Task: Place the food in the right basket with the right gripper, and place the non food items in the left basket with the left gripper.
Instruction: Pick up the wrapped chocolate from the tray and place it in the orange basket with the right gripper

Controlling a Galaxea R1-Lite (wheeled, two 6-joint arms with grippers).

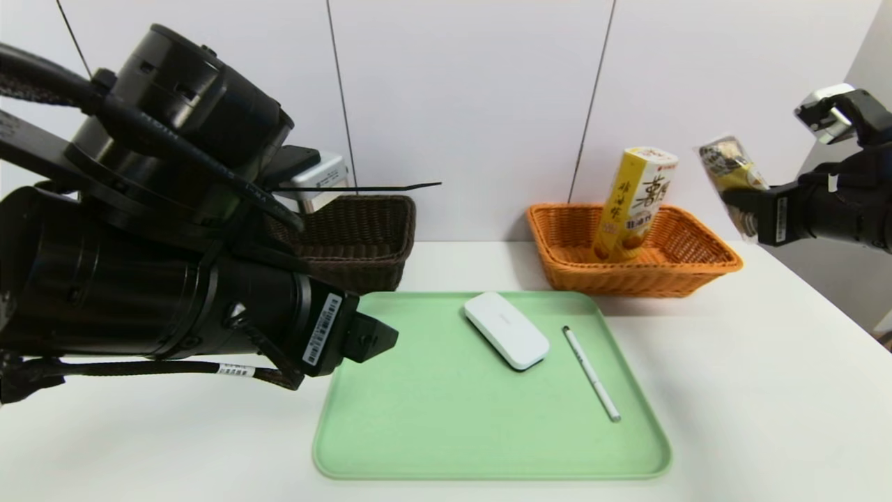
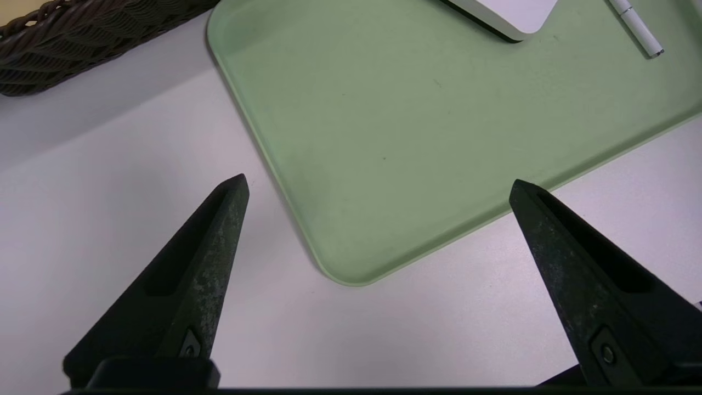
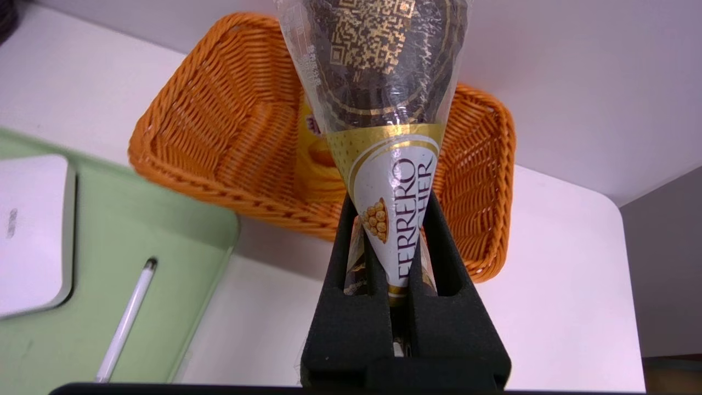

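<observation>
One "FERRERO" cone, right tool clamped

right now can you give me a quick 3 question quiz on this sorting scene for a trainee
1. True or false: the orange basket already holds a yellow carton.
2. Multiple choice: what is the right gripper clamped on? A) the white pen B) a wrapped Ferrero cone C) the white case
3. Fill in: two non food items, a white pen and a white case, lie on the green ____.

Key
1. True; the carton stands leaning inside it.
2. B; the wrapped cone sits between the fingers, near the orange basket.
3. Tray. The left gripper hangs open over the tray's near corner, holding nothing; the brown basket is behind it.
</observation>
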